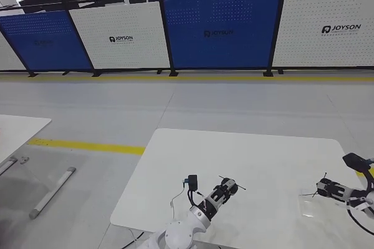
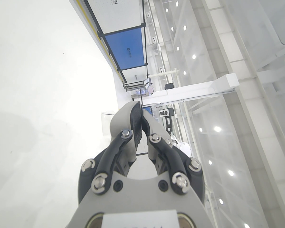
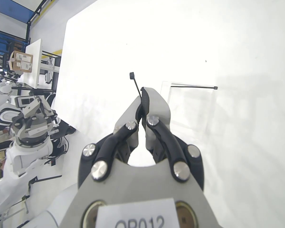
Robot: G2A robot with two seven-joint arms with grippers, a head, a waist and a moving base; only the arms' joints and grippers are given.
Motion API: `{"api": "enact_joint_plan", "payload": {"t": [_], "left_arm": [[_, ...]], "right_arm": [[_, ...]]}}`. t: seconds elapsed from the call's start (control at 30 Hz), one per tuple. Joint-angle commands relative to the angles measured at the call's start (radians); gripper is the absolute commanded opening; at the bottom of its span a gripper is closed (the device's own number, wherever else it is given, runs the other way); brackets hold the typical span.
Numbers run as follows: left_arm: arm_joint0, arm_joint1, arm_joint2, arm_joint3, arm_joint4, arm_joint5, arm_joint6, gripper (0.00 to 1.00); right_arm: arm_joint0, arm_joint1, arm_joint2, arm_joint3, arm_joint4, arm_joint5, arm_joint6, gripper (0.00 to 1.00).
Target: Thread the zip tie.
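Observation:
My left gripper [image 1: 230, 185] hovers over the front middle of the white table [image 1: 249, 155], shut on a thin black zip tie [image 1: 234, 183] that crosses its tips. In the left wrist view the jaws [image 2: 140, 111] pinch that tie, and a short length of it [image 2: 141, 98] sticks out past them. My right gripper [image 1: 320, 187] is over the table's right front, shut on a second black zip tie [image 3: 135, 83] whose square head points away from the fingers. A third zip tie [image 3: 192, 86] lies across a clear tray [image 3: 190, 110] beside the right gripper [image 3: 142, 97].
The clear tray [image 1: 311, 208] sits near the table's right front edge. Another white table [image 1: 12, 134] stands to the left, with a grey bar [image 1: 52, 192] on the floor between the two. Blue and white pegboard panels [image 1: 218, 34] line the far side.

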Motion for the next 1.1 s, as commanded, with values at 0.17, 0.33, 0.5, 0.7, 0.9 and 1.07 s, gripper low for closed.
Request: {"api": "enact_joint_plan", "payload": {"t": [0.17,0.33,0.5,0.7,0.9,1.07], "left_arm": [[0.0,0.0,0.0,0.0,0.0,0.0,0.0,0.0],[0.0,0.0,0.0,0.0,0.0,0.0,0.0,0.0],[0.007,0.004,-0.011,-0.012,0.07,0.021,0.026,0.0],[0.052,0.017,-0.047,-0.044,0.201,0.04,0.071,0.0],[0.061,0.021,-0.054,-0.041,0.254,0.061,0.065,0.0],[0.061,0.021,-0.054,-0.041,0.254,0.061,0.065,0.0]], "right_arm": [[0.0,0.0,0.0,0.0,0.0,0.0,0.0,0.0],[0.0,0.0,0.0,0.0,0.0,0.0,0.0,0.0],[0.0,0.0,0.0,0.0,0.0,0.0,0.0,0.0],[0.0,0.0,0.0,0.0,0.0,0.0,0.0,0.0],[0.0,0.0,0.0,0.0,0.0,0.0,0.0,0.0],[-0.031,-0.003,0.019,-0.01,0.02,-0.017,-0.082,0.0]]}}
